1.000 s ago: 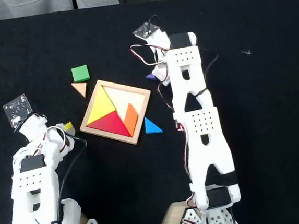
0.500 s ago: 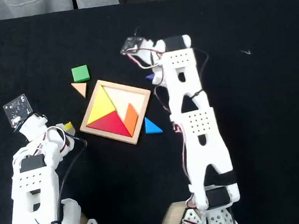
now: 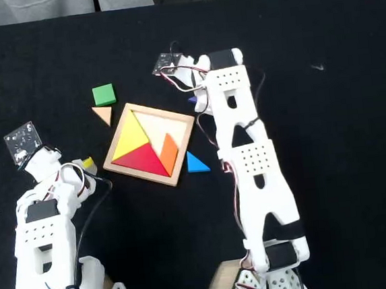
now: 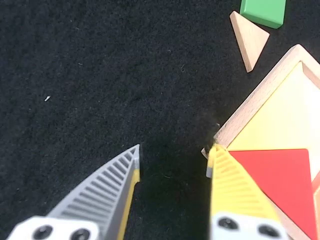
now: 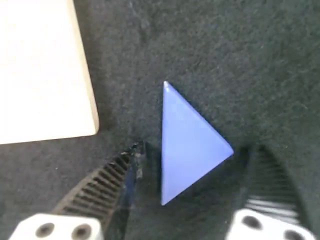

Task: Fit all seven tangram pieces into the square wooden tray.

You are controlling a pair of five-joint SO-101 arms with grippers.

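Squarely within right tool [image 5: 195, 152]: violet triangle [image 5: 185, 145].

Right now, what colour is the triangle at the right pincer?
Periwinkle blue. The triangle shows best in the right wrist view, framed by the open right pincer.

A black cloth [image 3: 342, 145] covers the table. A pale speck [image 3: 317, 67] lies on it. A wooden board [image 3: 220, 277] sits at its near edge.

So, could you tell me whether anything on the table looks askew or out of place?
The square wooden tray sits turned diagonally. Four pieces lie outside it: a green square block, a pale wooden triangle, a bright blue triangle, and a violet-blue triangle within the open right end effector. Nothing looks damaged.
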